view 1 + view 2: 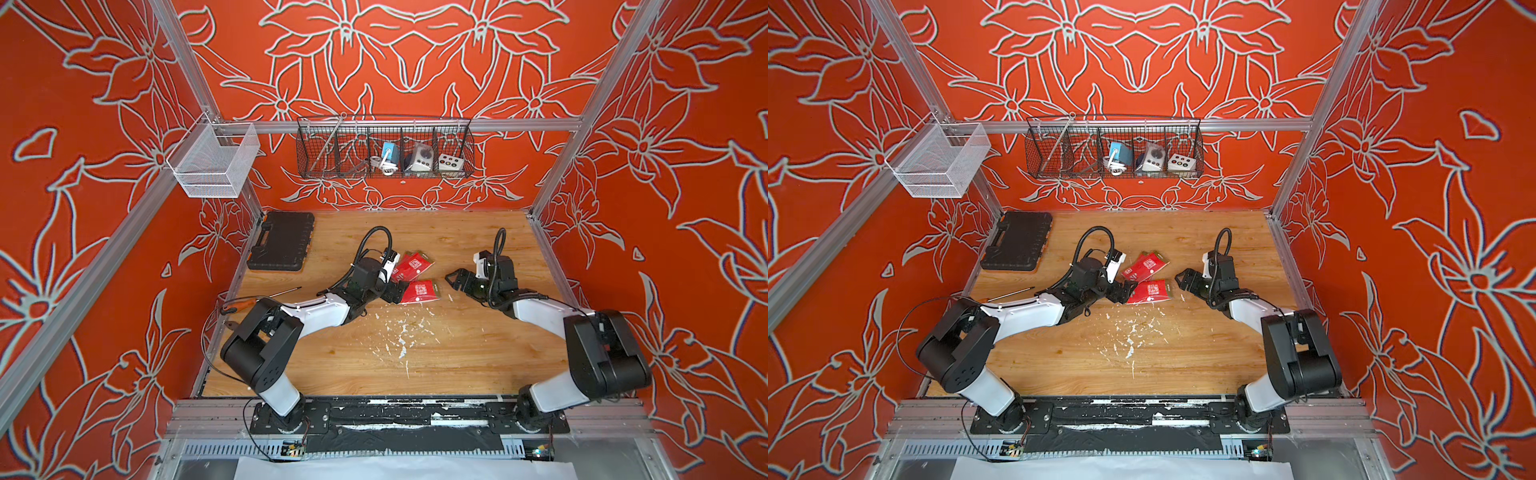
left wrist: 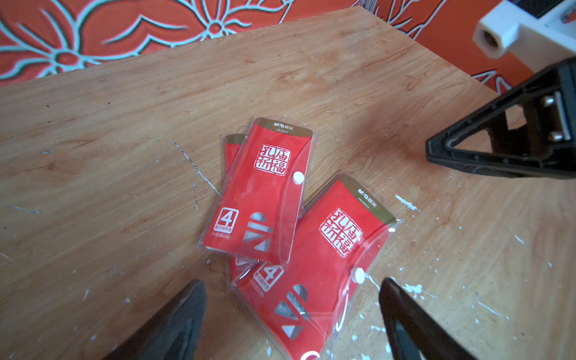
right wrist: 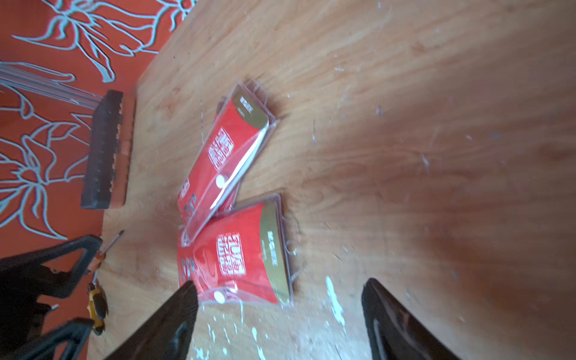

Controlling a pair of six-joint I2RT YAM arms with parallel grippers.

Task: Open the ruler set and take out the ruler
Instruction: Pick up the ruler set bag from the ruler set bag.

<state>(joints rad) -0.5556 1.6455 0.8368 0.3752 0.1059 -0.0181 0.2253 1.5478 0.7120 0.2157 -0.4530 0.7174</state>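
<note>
Straddling one end of near ruler set (image 2: 314, 249): my left end effector (image 2: 292, 282), fingers wide apart, nothing clamped.
Right end effector (image 3: 280, 282): fingers spread, empty, one finger just beside that set's snap corner; contact unclear.
Near ruler set: red insert in clear pouch, flat on desk (image 1: 415, 365) betw. my two arms, white snap (image 2: 358, 276) on flap.
2nd ruler set (image 2: 265, 193): behind it, overlapping its corner, lying on a 3rd ruler set (image 2: 232, 145), mostly hidden.
Misc: black tool case (image 1: 281, 241), far left corner; screwdriver (image 1: 266, 298) by left arm; wire basket (image 1: 384, 149) & white mesh basket (image 1: 214, 160) on frame.
</note>
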